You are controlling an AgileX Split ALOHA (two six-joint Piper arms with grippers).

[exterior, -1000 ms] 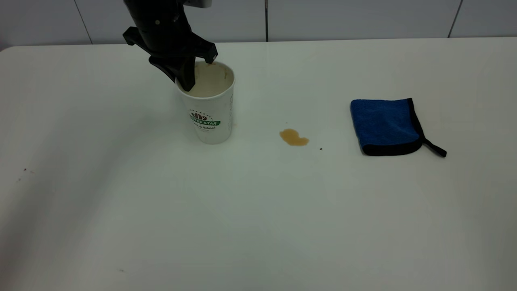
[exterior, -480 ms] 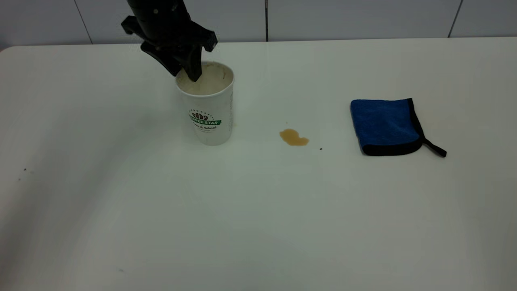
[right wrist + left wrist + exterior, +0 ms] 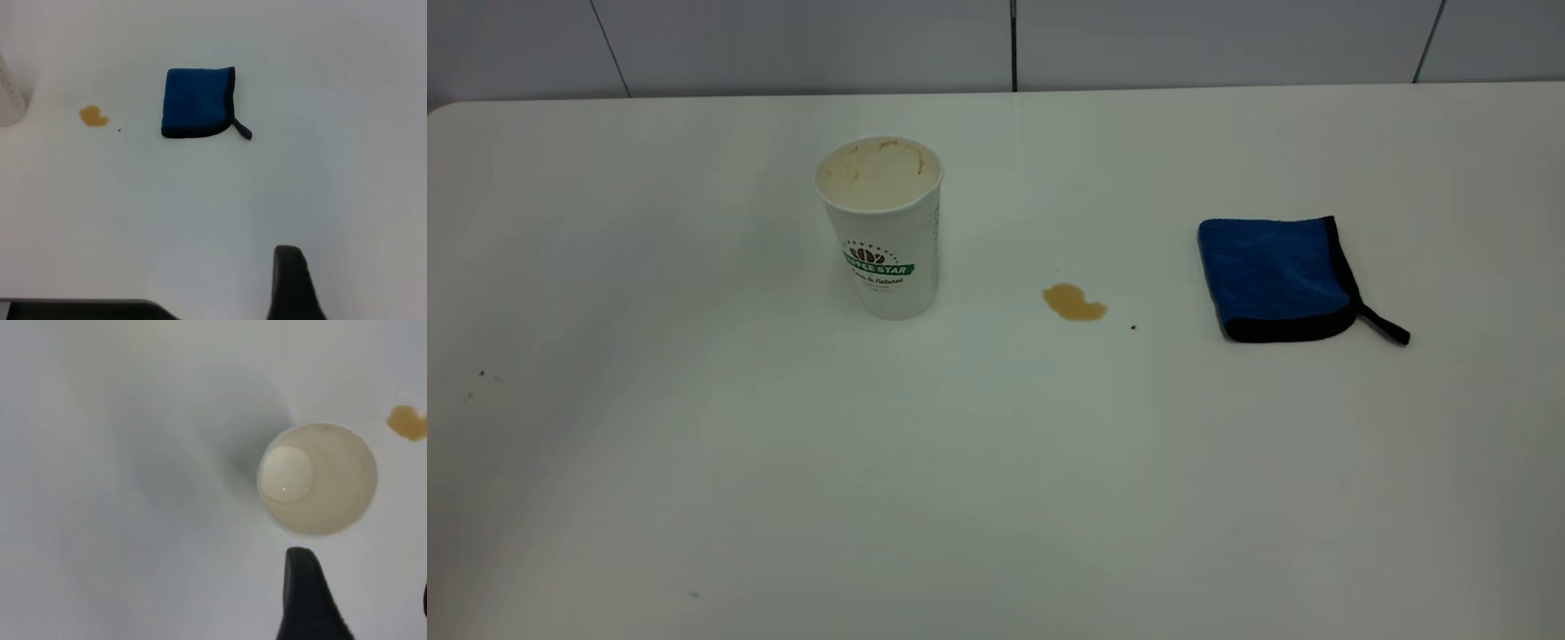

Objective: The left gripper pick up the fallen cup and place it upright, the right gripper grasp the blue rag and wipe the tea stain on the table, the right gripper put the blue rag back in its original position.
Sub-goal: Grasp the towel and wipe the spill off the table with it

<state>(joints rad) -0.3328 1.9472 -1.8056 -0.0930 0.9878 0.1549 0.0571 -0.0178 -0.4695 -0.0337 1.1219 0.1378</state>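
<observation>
Cup (image 3: 880,227) upright on table (image 3: 996,462), left gripper (image 3: 363,600) directly above, clear.

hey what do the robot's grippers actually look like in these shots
Very little of them shows. The left gripper appears in its wrist view as one matte black finger tapering to a rounded tip, plus a dark sliver at the frame edge. The right gripper's finger looks the same: plain black, rounded, unmarked. No cables or arm bodies are visible, and the exterior view shows neither arm.
</observation>
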